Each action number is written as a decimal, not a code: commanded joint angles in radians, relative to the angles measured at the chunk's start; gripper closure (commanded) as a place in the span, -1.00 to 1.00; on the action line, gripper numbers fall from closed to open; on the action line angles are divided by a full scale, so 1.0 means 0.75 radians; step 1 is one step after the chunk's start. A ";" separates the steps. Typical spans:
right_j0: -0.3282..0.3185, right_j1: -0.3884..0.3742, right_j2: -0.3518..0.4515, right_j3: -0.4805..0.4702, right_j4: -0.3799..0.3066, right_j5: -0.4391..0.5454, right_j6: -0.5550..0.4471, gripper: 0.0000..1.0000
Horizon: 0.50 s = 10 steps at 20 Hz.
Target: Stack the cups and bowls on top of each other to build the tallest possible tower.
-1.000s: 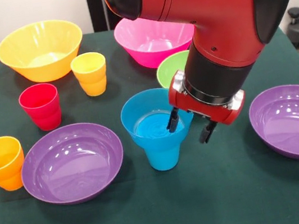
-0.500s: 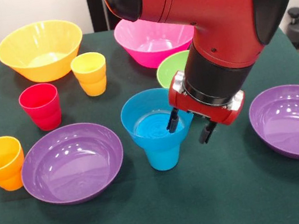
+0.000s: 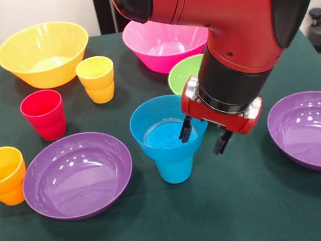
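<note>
Around the hand [image 3: 203, 136], spread fingers straddle the blue bowl's [image 3: 156, 130] rim; tugging could topple it off the blue cup [image 3: 175, 168].

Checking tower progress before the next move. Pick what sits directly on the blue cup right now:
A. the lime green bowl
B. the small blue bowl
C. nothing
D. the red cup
B: the small blue bowl rests on the blue cup, with one finger of the gripper inside its rim and one outside, while the red cup and lime green bowl stand apart on the table.
</note>
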 commanded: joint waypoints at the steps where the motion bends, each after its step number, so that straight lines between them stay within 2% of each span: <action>1: -0.020 -0.009 0.123 -0.038 -0.030 0.214 -0.210 -1.00; 2: -0.024 -0.002 0.124 -0.063 -0.026 0.241 -0.213 -1.00; 10: -0.025 -0.090 0.124 -0.001 -0.006 0.331 -0.199 -1.00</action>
